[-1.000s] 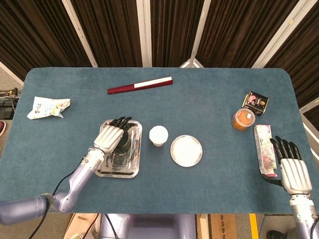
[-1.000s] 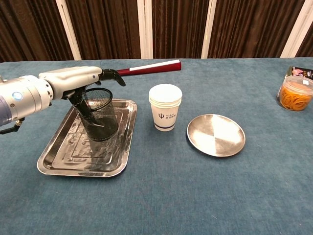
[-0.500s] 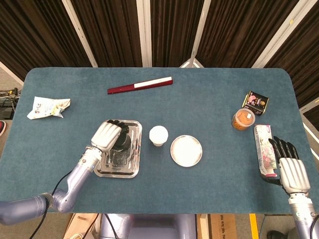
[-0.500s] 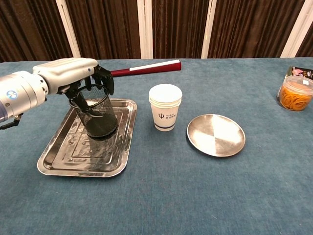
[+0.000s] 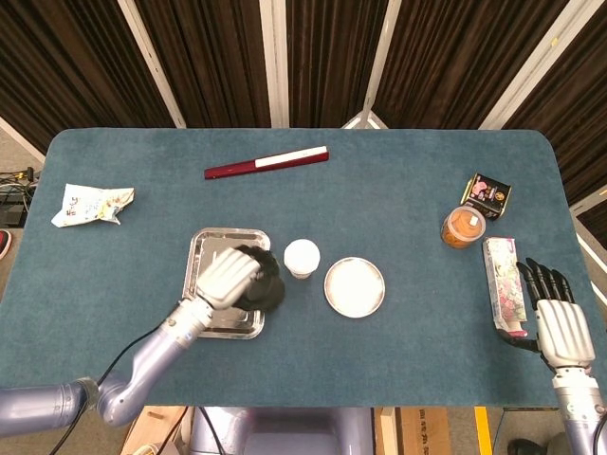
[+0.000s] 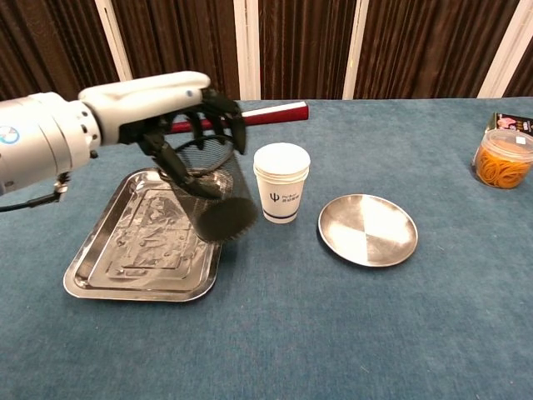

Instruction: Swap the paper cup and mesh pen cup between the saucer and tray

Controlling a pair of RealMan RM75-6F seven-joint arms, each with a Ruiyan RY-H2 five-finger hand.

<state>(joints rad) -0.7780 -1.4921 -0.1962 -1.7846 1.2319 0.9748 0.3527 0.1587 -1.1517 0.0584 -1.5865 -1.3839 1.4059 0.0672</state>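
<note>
The left robot hand (image 6: 179,112) grasped the tilted mesh pen cup (image 6: 212,192) by its rim, lifted above the tray (image 6: 108,267) edge; it needed levelling and clearing the paper cup (image 6: 281,182) to reach the saucer (image 6: 367,229).

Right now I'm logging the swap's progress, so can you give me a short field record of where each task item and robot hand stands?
mesh pen cup: lifted clear of the tray, tilted, near its right edge
left robot hand: grips the pen cup at its rim
tray: nothing standing in it
paper cup: upright on the table between tray and saucer
saucer: nothing on it
right robot hand: fingers spread, holding nothing, beside a floral box
swap: neither item placed yet
</note>
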